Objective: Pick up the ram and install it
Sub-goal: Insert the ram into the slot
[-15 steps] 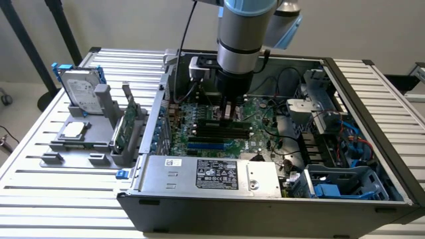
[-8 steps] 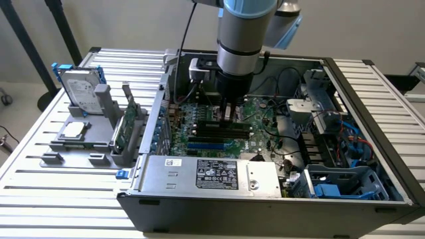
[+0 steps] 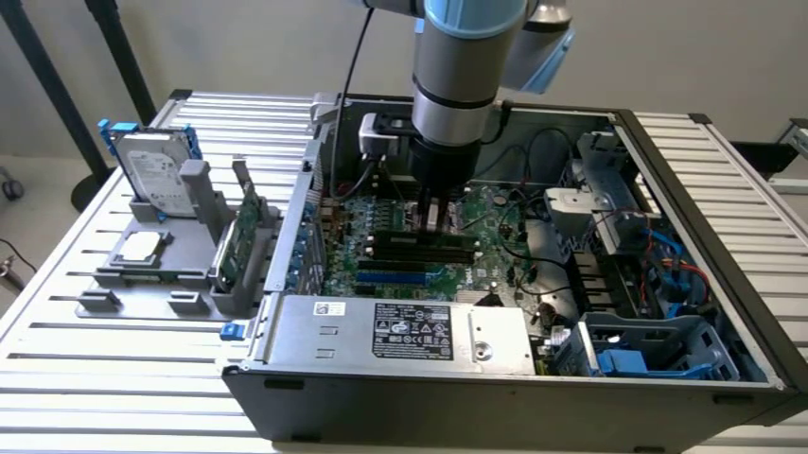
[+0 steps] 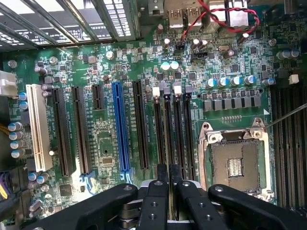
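Note:
My gripper [image 3: 433,216] reaches down from the arm into the open computer case [image 3: 707,284], just over the motherboard's memory slots [image 3: 417,248]. In the wrist view its two black fingers [image 4: 160,191] stand close together, shut on the ram [image 4: 168,136]. The ram shows edge-on as a thin dark strip running along the memory slots [image 4: 188,134], between the white slot clips [image 4: 155,91]. From these views I cannot tell whether the ram is seated in a slot or just above one.
On the grey rack at the exterior view's left stand a silver hard drive with blue rails [image 3: 158,170] and a green expansion card [image 3: 246,227]. A power supply [image 3: 404,326] lies at the case front. The CPU socket [image 4: 237,160], the blue slot [image 4: 120,127] and cables [image 3: 555,151] surround the gripper.

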Controlling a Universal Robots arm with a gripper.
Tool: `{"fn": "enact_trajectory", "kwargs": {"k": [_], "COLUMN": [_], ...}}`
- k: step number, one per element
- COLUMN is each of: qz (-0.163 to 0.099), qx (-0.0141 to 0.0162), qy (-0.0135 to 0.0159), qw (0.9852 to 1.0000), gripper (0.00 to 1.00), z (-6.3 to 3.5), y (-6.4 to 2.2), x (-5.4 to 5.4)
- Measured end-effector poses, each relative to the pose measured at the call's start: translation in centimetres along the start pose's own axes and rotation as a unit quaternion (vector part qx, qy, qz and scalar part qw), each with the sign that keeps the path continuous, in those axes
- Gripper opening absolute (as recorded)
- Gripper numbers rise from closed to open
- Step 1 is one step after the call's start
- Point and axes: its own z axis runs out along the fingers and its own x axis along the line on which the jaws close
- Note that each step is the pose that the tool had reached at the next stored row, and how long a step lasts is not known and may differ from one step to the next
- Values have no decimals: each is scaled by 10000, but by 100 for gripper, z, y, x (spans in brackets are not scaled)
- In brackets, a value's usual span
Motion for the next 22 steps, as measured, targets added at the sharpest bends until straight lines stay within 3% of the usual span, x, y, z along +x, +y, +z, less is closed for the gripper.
{"fn": "enact_trajectory", "kwargs": {"k": [13,22], "qz": [-68,-99], "qx": [-2,1], "qy": [4,26], "qw": [10000,9999], "gripper": [14,14], "z": [47,48], "y": [-2,-2], "x": [1,6]}}
